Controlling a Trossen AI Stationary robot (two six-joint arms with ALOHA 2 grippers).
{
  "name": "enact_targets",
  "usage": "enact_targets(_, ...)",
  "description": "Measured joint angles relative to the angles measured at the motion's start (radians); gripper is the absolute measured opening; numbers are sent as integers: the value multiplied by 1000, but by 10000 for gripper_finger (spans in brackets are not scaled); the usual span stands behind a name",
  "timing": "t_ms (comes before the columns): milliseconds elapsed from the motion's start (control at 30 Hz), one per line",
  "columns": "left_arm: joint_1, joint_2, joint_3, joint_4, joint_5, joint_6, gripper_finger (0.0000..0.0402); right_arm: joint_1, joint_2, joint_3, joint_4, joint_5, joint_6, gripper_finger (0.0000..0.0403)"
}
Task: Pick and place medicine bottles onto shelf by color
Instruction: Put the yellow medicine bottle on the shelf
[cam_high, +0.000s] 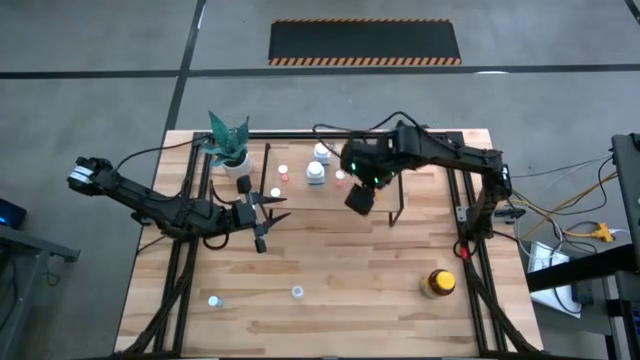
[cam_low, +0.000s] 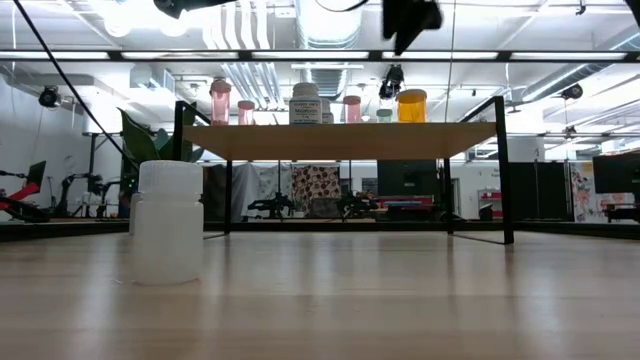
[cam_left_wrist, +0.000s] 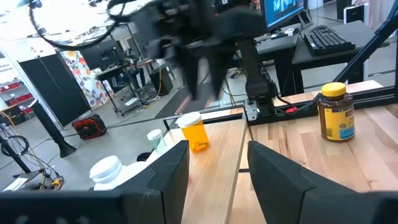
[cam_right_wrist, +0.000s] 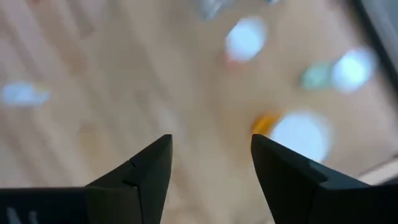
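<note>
The shelf (cam_low: 340, 140) carries several medicine bottles: pink ones (cam_low: 220, 100), two white ones (cam_low: 305, 103) and an orange one (cam_low: 411, 105). My right gripper (cam_high: 360, 195) hovers open above the shelf's right part, and its wrist view looks down on blurred caps (cam_right_wrist: 301, 134). My left gripper (cam_high: 264, 216) is open at the shelf's left end, level with the board (cam_left_wrist: 217, 140), facing the orange bottle (cam_left_wrist: 196, 134). Standing on the table are two tiny bottles (cam_high: 213, 300) (cam_high: 297, 292) and the amber yellow-capped bottle (cam_high: 438, 283).
A potted green plant (cam_high: 230, 145) stands at the table's far left, near the shelf. Black frame rods (cam_high: 185, 270) (cam_high: 470, 230) run along both table sides. A white bottle (cam_low: 168, 220) stands close to the low camera. Bare wood lies in the table's near middle (cam_high: 350, 260).
</note>
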Motion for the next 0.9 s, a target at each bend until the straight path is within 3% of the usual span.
enact_targets(200,0,0,0,0,0,0,147,159,0,-41,-53,-90,223,225)
enact_targets(467,1,0,1,0,0,-5,147,386,-22,-192,-50,-166,478,296)
enact_targets(667,1,0,1,-1,0,-5,147,560,-133,-409,-51,-171,810,332)
enact_targets(900,0,0,1,-4,0,-5,147,724,-309,-611,-37,-217,1246,332)
